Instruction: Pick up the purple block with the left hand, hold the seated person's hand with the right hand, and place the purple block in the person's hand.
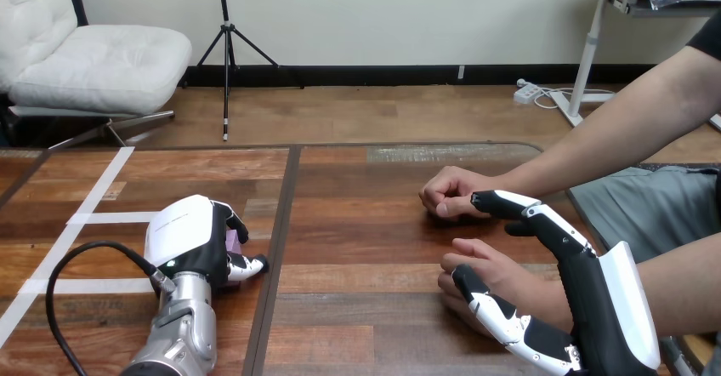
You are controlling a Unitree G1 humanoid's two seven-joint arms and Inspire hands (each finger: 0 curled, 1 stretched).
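**Camera setup: head view**

One camera on the robot's head, facing forward and down across the table (374,223). Close range. The left hand (183,231) sits at lower left and the right hand (595,308) at lower right, both large. The person's arm (612,133) enters from the right edge.

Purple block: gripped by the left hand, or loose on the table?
Gripped: the left hand curls its fingers round the purple block, a sliver showing between them. Lifted off the table or not, cannot tell.
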